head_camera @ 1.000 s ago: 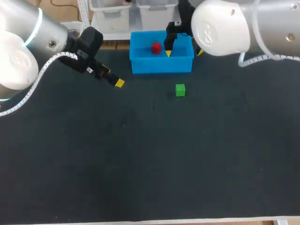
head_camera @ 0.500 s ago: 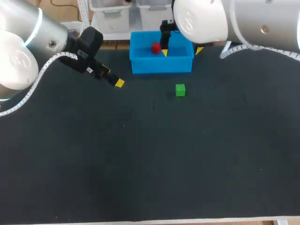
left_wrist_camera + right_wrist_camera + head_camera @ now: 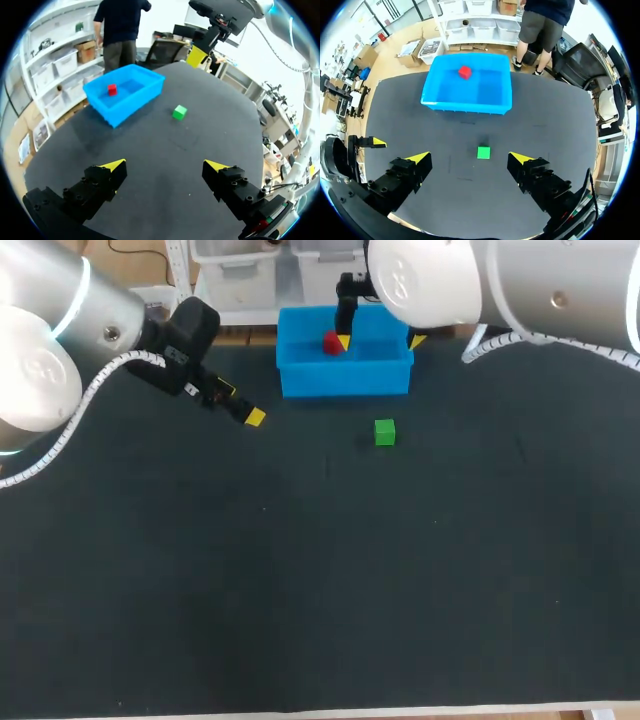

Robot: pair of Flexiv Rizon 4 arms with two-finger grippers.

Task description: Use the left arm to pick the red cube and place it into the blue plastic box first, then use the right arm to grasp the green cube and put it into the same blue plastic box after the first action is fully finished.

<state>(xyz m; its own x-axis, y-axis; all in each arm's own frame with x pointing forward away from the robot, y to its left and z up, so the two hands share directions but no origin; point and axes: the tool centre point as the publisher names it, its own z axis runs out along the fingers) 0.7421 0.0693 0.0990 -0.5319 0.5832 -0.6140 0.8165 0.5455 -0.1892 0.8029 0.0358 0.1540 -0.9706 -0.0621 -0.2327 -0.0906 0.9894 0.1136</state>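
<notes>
Box (image 3: 345,376) holds red cube (image 3: 331,342) — green cube (image 3: 385,432) seemingly loose on table (image 3: 320,570); left gripper (image 3: 165,165), right gripper (image 3: 469,158) both spread.

The table (image 3: 300,620) is a broad, flat top covered in dark, almost black matte material flecked with faint pale specks, under soft, even light, with a thin light-coloured edge (image 3: 420,709) along its near side.

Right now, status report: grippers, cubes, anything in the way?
Left gripper open, empty. Right gripper open, empty. Red cube in box; green cube on table, untouched. Nothing blocking it.
</notes>
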